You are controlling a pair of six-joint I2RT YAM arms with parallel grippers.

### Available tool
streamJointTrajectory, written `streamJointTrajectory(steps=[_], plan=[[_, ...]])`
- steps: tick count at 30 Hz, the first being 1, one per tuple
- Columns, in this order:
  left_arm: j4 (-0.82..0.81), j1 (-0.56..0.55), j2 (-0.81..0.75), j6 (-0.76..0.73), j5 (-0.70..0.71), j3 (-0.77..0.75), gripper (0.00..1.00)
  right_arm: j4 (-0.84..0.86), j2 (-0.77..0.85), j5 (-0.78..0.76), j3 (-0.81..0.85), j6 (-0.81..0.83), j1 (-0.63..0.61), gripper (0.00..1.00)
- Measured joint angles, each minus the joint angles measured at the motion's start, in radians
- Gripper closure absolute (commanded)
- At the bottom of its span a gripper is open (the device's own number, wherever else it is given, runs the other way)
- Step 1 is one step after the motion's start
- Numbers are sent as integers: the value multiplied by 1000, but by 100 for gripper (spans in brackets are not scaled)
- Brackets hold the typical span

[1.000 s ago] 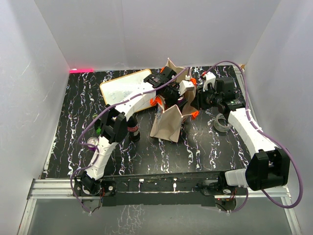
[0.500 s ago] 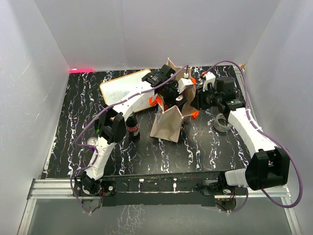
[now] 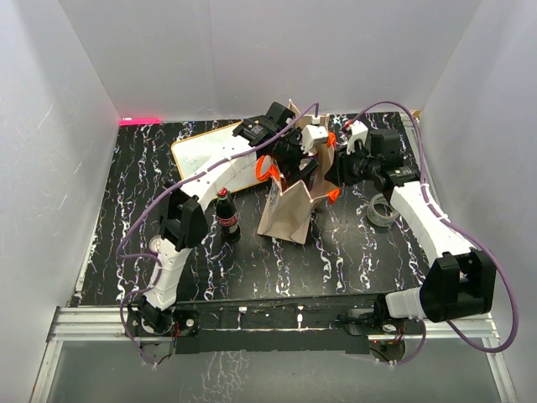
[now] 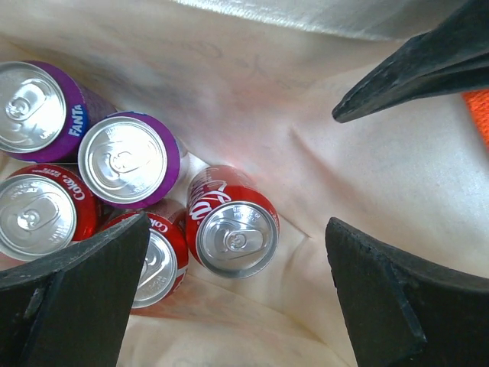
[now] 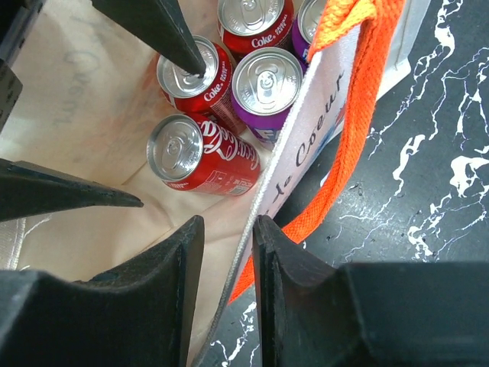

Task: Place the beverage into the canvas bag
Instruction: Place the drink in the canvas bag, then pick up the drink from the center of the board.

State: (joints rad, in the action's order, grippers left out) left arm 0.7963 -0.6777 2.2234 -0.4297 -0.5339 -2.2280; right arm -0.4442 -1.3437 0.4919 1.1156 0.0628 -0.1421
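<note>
The canvas bag stands mid-table, beige with orange handles. My left gripper hovers over its mouth, open and empty. Below it in the bag lie several cans: a tilted red Coke can, two purple Fanta cans and more Coke cans. My right gripper is partly open around the bag's right rim and holds the mouth open. A dark cola bottle stands on the table left of the bag.
A white board with an orange-brown frame lies at the back left, under the left arm. A tape roll sits on the right beside the right arm. White walls enclose the black marbled table.
My left gripper has lifted up and back from the bag's mouth, and its elbow has swung left, uncovering the cola bottle. The right gripper and the bag have stayed put.
</note>
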Motion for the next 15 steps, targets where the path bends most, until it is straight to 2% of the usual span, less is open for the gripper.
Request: streamJointTrajectory(steps=[10,15], plan=[[-30,1,-94,-27,19,-28,3,0,-35,24,48,14,0,51],[-45,7,-210,-38,81,-33,3,-1,-65,28,95,13,-4,46]])
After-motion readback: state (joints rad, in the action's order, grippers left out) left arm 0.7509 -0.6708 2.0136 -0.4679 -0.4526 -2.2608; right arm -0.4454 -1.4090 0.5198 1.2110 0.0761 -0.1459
